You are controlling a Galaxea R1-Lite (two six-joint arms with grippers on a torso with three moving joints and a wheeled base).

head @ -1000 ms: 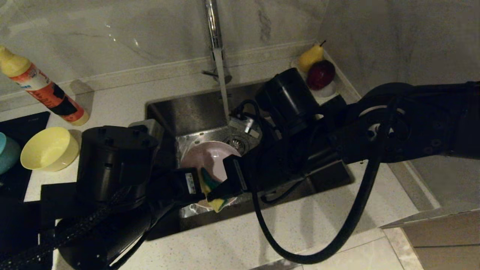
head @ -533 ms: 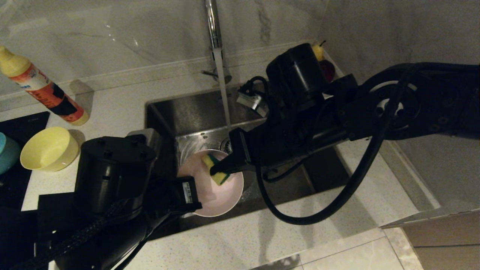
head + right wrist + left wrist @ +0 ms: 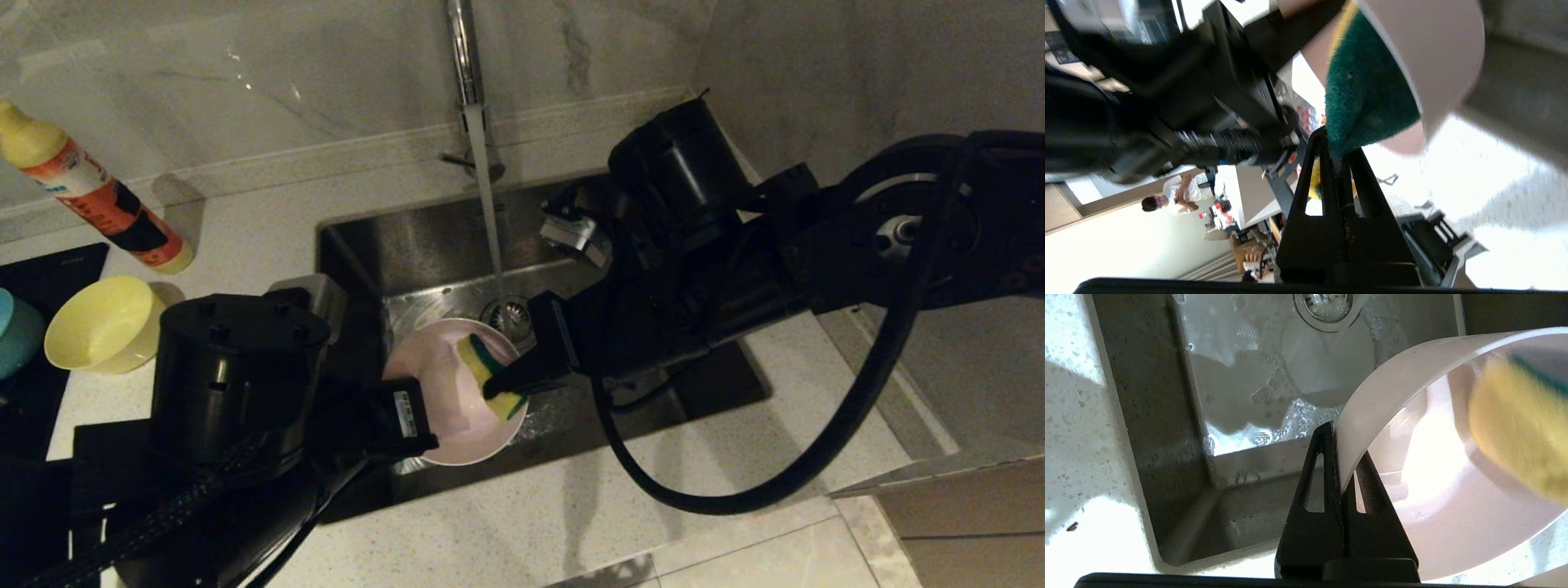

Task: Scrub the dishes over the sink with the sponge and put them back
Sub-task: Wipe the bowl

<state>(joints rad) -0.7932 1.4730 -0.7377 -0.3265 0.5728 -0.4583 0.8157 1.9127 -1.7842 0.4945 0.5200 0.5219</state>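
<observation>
Over the sink [image 3: 424, 237], my left gripper [image 3: 1341, 457] is shut on the rim of the pale pink bowl [image 3: 437, 384], holding it tilted. My right gripper [image 3: 500, 385] is shut on the sponge [image 3: 488, 371]. The sponge's yellow foam [image 3: 1515, 428] lies inside the bowl [image 3: 1453, 477] near its far rim, and its green face [image 3: 1367, 94] is toward my right wrist. Water runs from the chrome tap [image 3: 465, 73] toward the drain strainer [image 3: 508, 310]. The pale yellow bowl [image 3: 106, 324] and the light blue bowl [image 3: 12, 331] stand on the counter at the far left.
An orange and yellow detergent bottle [image 3: 90, 192] stands on the counter at the back left. A black cooktop [image 3: 49, 269] is under the blue bowl. Speckled counter [image 3: 571, 506] runs along the sink's front edge. My right arm spans the sink's right side.
My right gripper carried the sponge from the bowl's near rim up across its inside to the far rim. The right arm swung back toward the wall, hiding the fruit. The bowl barely shifted.
</observation>
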